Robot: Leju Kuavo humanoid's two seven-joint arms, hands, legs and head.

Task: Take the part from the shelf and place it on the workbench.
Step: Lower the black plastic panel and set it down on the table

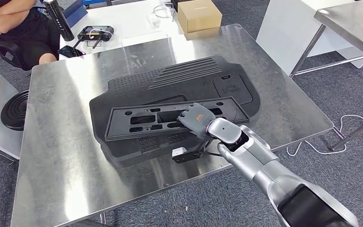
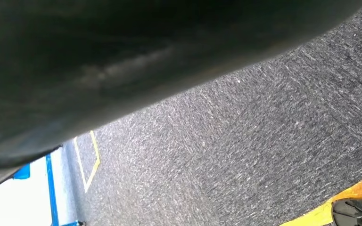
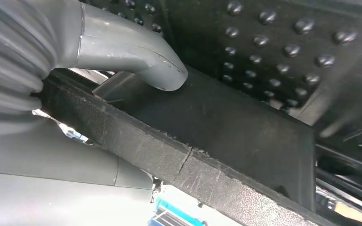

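A long black plastic frame part (image 1: 142,118) with several cut-outs lies across a large black moulded panel (image 1: 194,78) in the middle of the steel workbench (image 1: 61,156). My right hand (image 1: 196,118) grips the frame near its right half, reaching in from the near right. In the right wrist view the grey thumb (image 3: 136,52) presses on the underside of the frame (image 3: 226,122), and the rest of the hand lies over its top. The panel's studded surface (image 3: 283,42) lies just beyond.
A person (image 1: 14,23) sits at the far left corner. Behind the bench stand a cardboard box (image 1: 198,15), a black bottle (image 1: 60,19) and a controller (image 1: 94,33). A black ribbed disc (image 1: 15,109) lies left. Another steel table (image 1: 350,23) stands at the right.
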